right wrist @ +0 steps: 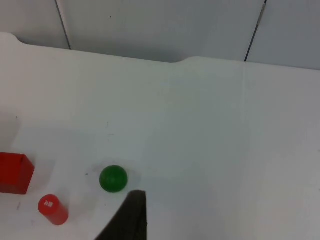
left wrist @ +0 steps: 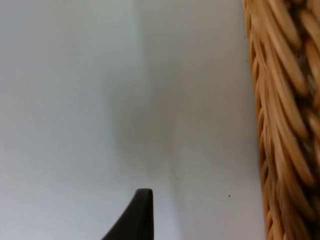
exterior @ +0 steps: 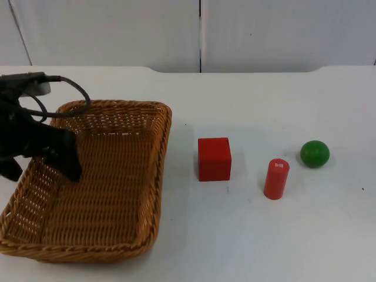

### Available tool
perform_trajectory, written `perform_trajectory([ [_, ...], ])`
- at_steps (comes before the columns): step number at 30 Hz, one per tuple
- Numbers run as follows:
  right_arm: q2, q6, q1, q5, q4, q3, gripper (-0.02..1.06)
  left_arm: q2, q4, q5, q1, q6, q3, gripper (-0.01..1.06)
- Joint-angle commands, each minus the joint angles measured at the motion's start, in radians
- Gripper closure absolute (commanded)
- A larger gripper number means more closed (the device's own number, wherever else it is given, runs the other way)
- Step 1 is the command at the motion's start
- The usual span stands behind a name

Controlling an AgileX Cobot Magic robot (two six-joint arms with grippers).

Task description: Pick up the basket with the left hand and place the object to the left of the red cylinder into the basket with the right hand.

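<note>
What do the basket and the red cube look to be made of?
The basket looks like woven wicker or rattan: tan strands interlaced, with a thick braided rim, slightly glossy in the left wrist view. The red cube looks like painted wood or plastic: flat opaque faces, crisp edges, even matte red; which of the two cannot be told.

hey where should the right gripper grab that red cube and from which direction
Probably from above, fingers closing on two opposite flat side faces of the red cube. It sits flat with open table all round; the wicker basket and red cylinder stand apart from it.
</note>
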Motion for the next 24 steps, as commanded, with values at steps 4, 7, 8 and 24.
perform_trajectory([
  [4,-0.003,-0.007,-0.004,0.006,0.002,-0.008,-0.01,0.021,-0.037,0.001,-0.003,0.030,-0.006,0.00],
  [7,-0.003,-0.007,-0.004,0.009,0.002,-0.008,-0.01,0.028,-0.037,0.001,-0.003,0.030,-0.006,0.04],
  [8,-0.003,-0.007,-0.004,0.009,0.002,-0.008,-0.01,0.030,-0.037,0.001,-0.003,0.030,-0.006,0.09],
  [24,-0.003,-0.014,-0.004,0.015,-0.007,-0.008,-0.01,-0.013,-0.106,0.026,-0.003,-0.022,-0.006,1.05],
])
